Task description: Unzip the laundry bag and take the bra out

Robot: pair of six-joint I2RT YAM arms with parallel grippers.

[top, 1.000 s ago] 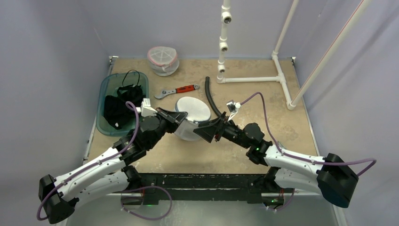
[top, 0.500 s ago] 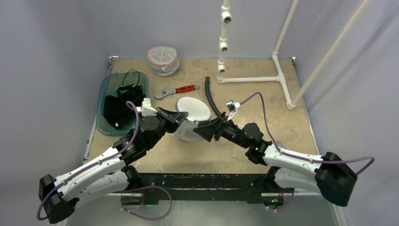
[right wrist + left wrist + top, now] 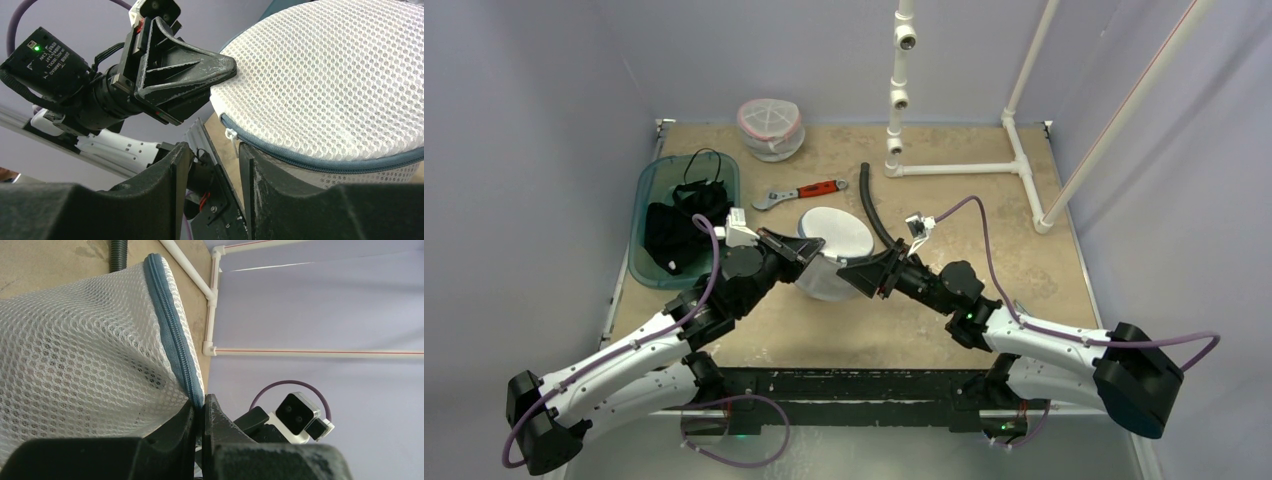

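Note:
The laundry bag (image 3: pixel 832 236) is a round white mesh pouch with a blue zipper (image 3: pixel 320 162), tipped up at the table's middle. My left gripper (image 3: pixel 816 248) is shut on the bag's zipper seam (image 3: pixel 172 330), and its tips (image 3: pixel 202 405) pinch the blue tape. My right gripper (image 3: pixel 852 272) comes in from the right with its jaws open. The small white zipper pull (image 3: pixel 230 135) hangs just beyond its tips (image 3: pixel 214 146), untouched. The left gripper (image 3: pixel 227 65) shows against the bag's rim in the right wrist view. The bra is hidden.
A teal bin (image 3: pixel 652 185) holding black garments sits at the left. A second mesh bag (image 3: pixel 770 128) stands at the back. A red-handled wrench (image 3: pixel 799 193), a black hose (image 3: pixel 874 215) and a white pipe frame (image 3: pixel 964 168) lie behind the bag.
My right gripper's jaws have narrowed and it has edged slightly toward the bag. The left gripper keeps its hold and has not moved.

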